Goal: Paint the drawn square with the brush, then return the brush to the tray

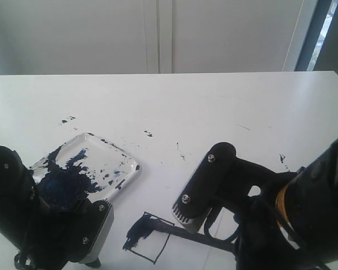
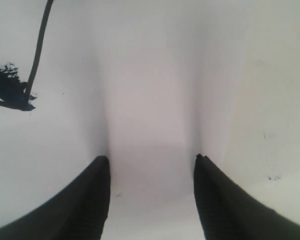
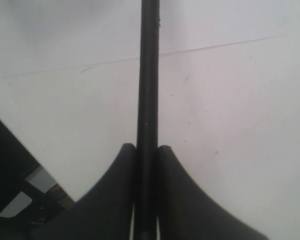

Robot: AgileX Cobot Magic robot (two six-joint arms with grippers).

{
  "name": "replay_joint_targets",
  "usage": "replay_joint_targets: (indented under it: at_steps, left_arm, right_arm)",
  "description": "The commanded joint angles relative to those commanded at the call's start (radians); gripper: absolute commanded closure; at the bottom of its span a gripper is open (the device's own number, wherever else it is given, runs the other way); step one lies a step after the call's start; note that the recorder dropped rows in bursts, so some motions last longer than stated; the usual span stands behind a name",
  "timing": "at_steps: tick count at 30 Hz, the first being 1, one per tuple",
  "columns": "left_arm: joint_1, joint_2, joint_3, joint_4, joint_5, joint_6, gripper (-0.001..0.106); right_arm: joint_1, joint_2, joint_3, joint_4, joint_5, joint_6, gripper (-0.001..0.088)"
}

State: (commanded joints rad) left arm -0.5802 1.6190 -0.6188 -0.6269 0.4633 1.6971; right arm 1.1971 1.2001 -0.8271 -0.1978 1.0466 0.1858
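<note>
One hand, the right hand [image 3: 147,148], pinches the brush [image 1: 186,230], whose long axis runs toward the left arm's side, tip inside the part-smeared drawn square [image 1: 155,242], tray [image 1: 124,160] near beyond it; the left hand [image 2: 151,157] hangs spread, empty.

- In the right wrist view the brush [image 3: 150,75] leaves the picture's edge beyond the right gripper [image 3: 146,147], so its tip is unseen.
- The tray [image 1: 121,154] has its corner nearest the left arm [image 1: 22,214] hidden.
- The drawn square [image 2: 7,85], aside of the left gripper [image 2: 151,158], is cut off in the left wrist view.

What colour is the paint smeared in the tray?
Dark blue, almost black where it lies thick, on the clear tray; the exterior view shows it best.
</note>
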Motion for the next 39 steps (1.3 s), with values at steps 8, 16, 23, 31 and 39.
replay_joint_targets:
  at_steps: [8, 16, 23, 31, 39]
  left_arm:
    - [0.0, 0.0, 0.0, 0.0, 0.0, 0.0, 0.049]
    - [0.0, 0.0, 0.0, 0.0, 0.0, 0.0, 0.049]
    - [0.0, 0.0, 0.0, 0.0, 0.0, 0.0, 0.049]
    - [0.0, 0.0, 0.0, 0.0, 0.0, 0.0, 0.049]
    - [0.0, 0.0, 0.0, 0.0, -0.002, 0.0, 0.049]
  right_arm:
    - [0.0, -0.028, -0.01, -0.048, -0.027, 0.038, 0.0868]
    - [0.0, -0.038, -0.02, -0.023, -0.005, 0.042, 0.0868]
    - [0.0, 0.024, -0.02, -0.018, -0.005, 0.035, 0.0868]
    - [0.0, 0.008, -0.023, -0.018, -0.006, 0.035, 0.0868]
    - [0.0, -0.061, -0.044, -0.007, 0.01, 0.038, 0.0868]
